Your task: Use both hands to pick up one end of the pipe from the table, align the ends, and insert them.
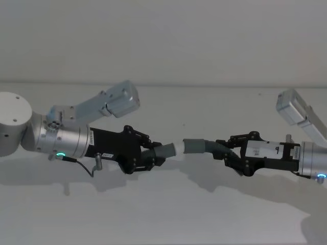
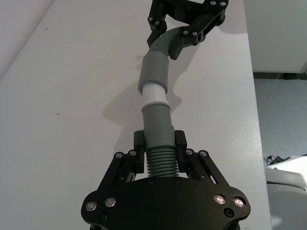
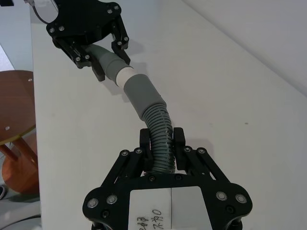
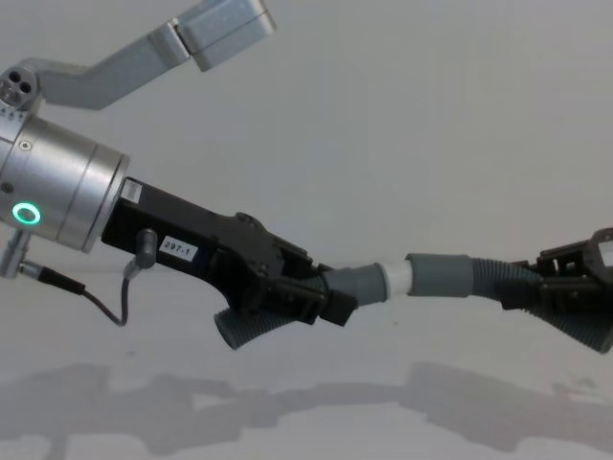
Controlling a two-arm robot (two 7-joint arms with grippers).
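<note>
While both arms hold their loads above the plain matte white-grey tabletop [image 1: 163, 214], the two short dark grey ribbed plastic pipe pieces meet end to end in the air between them, over the middle of the tabletop. The black angular left gripper [image 1: 153, 155], on a silver cylindrical wrist with a green glowing ring [image 4: 26, 213], has its jaws clenched on the corrugated part of the left pipe piece [image 2: 158, 139], whose pale whitish tip [image 2: 154, 96] points toward the other arm. The black angular right gripper [image 1: 228, 153] is likewise clamped on the ribbed part of the right pipe piece [image 3: 156, 124], which curves and ends in a wider smooth grey collar [image 3: 140, 93]. In both wrist views the whitish tip sits at the collar's mouth, seemingly just entering it, with a band of white left showing. In the chest view the joined pieces hang clear of the tabletop, casting shadows on it below.
</note>
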